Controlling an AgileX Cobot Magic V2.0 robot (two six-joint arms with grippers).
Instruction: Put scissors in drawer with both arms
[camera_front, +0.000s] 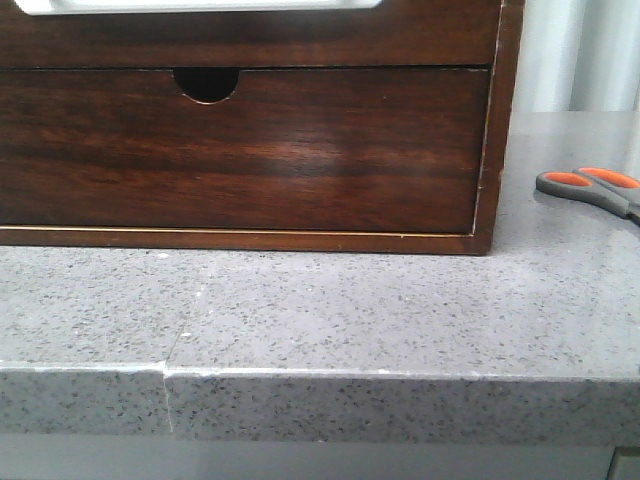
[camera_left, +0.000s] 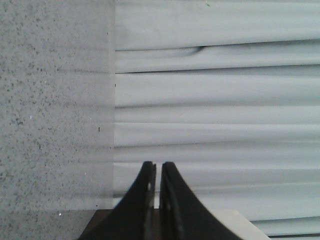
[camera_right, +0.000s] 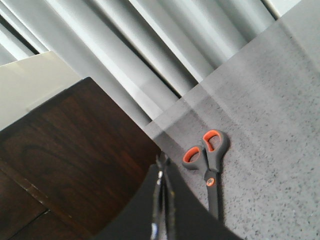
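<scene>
The scissors (camera_front: 590, 185) lie flat on the grey stone counter to the right of the wooden cabinet, their grey handles lined in orange. In the right wrist view the scissors (camera_right: 207, 157) rest just beside my right gripper (camera_right: 162, 160), which is shut and holds nothing. The drawer (camera_front: 250, 40) is the lower reddish-brown front with a half-round notch, and it sits flush with the cabinet. My left gripper (camera_left: 158, 166) is shut and empty, facing a pale curtain. Neither gripper shows in the front view.
Above the drawer is a second dark front with a pale strip along its top. The cabinet's side (camera_right: 75, 150) stands close to my right fingers. The counter's front edge (camera_front: 320, 375) runs across the front view. Pale curtain folds (camera_left: 215, 100) hang behind the counter (camera_left: 50, 100).
</scene>
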